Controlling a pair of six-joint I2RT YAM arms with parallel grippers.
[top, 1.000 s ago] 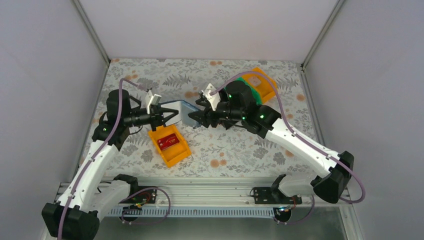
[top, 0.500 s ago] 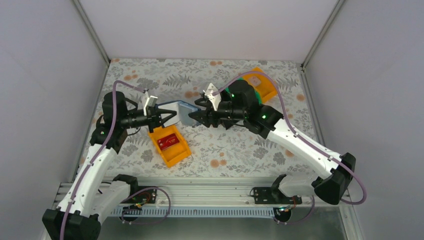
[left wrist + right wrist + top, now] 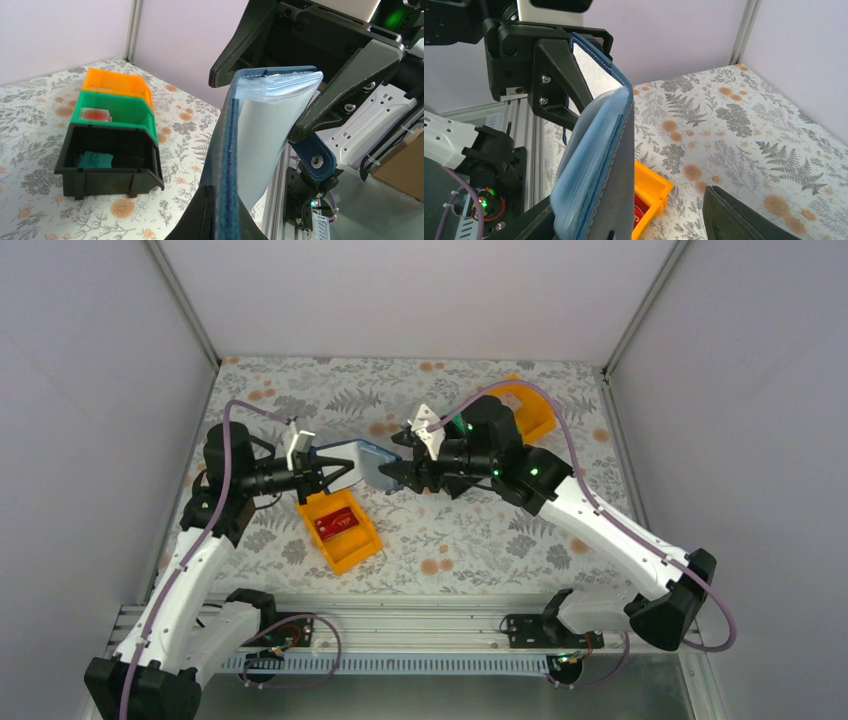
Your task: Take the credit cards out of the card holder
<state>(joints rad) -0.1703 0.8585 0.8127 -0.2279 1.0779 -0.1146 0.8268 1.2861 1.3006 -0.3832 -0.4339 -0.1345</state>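
top view: the left tool (image 3: 338, 470) is clamped on one end of the navy card holder (image 3: 362, 462), held up above the floral desk (image 3: 460, 530). the right tool (image 3: 393, 472) meets its other end. a red card (image 3: 335, 526) lies in the near orange bin (image 3: 357, 549) below.

left wrist: the holder stands on edge, its pale clear sleeves (image 3: 265, 130) fanned and its snap tab (image 3: 314, 159) hanging. a teal card (image 3: 95, 161) lies in the black bin (image 3: 107, 179), which touches a green bin (image 3: 120, 107).

right wrist: the right tool's jaws stand apart, the holder against one finger, the other finger (image 3: 744, 220) clear of it.
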